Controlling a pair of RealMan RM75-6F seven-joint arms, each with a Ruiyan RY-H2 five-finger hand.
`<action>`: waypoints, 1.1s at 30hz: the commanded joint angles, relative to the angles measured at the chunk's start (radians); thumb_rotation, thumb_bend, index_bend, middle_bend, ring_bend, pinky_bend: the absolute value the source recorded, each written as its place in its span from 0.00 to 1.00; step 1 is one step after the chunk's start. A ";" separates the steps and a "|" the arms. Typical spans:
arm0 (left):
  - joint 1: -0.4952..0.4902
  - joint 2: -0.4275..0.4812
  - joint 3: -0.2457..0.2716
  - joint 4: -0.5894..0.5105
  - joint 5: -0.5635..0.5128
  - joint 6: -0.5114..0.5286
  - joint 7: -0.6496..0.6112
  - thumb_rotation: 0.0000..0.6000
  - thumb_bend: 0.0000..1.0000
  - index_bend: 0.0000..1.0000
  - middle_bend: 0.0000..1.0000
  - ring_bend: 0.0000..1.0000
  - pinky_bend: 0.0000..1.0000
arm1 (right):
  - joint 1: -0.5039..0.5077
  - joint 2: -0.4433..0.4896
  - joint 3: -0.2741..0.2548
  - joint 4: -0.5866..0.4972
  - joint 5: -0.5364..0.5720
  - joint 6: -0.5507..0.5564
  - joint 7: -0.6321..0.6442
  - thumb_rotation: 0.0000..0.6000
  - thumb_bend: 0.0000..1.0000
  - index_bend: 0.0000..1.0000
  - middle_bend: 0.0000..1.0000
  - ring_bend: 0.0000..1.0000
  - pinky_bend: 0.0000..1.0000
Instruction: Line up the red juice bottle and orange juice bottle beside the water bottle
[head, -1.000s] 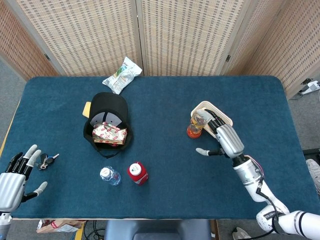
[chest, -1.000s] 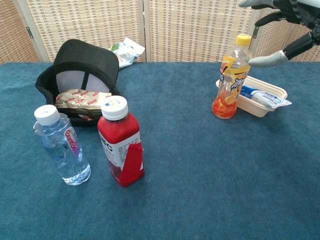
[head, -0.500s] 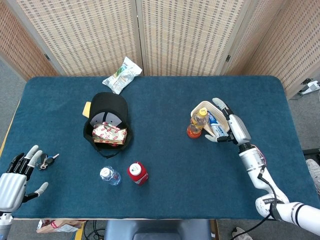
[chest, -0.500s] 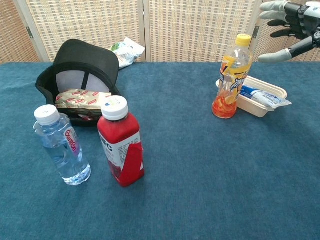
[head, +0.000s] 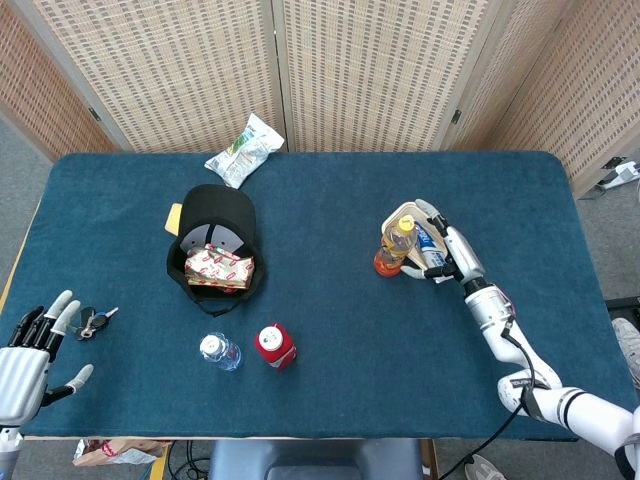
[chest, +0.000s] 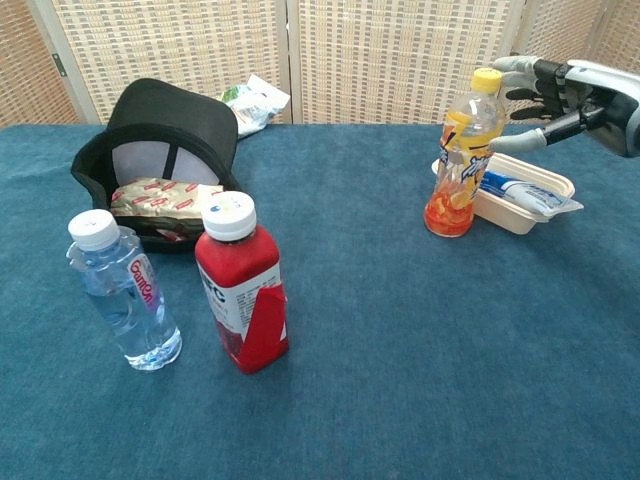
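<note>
Chest view shows the right hand (chest: 565, 95) now lower and closer to the orange juice bottle (chest: 463, 152) than a moment ago, fingers spread and empty, palm facing its cap, not yet touching; a grasp looks imminent. That bottle stands well right of the water bottle (chest: 118, 291), where the red juice bottle (chest: 242, 283) already stands just beside

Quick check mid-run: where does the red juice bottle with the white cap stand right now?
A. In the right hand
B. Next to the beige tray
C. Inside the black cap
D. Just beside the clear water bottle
D: the red juice bottle with the white cap stands upright on the blue cloth right beside the clear water bottle, far from the open right hand.
</note>
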 joint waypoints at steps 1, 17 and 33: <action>0.000 0.002 0.000 -0.005 0.000 -0.001 0.004 1.00 0.18 0.05 0.04 0.13 0.09 | 0.009 -0.030 0.001 0.042 -0.010 -0.013 0.033 1.00 0.00 0.00 0.06 0.00 0.10; 0.002 0.009 0.002 -0.021 -0.008 -0.011 0.021 1.00 0.18 0.05 0.04 0.13 0.09 | 0.054 -0.128 -0.003 0.202 -0.051 -0.055 0.153 1.00 0.00 0.09 0.18 0.05 0.11; 0.009 0.011 0.003 -0.024 -0.010 -0.008 0.025 1.00 0.18 0.06 0.04 0.13 0.09 | 0.065 -0.167 -0.004 0.252 -0.078 -0.023 0.227 1.00 0.34 0.55 0.49 0.32 0.36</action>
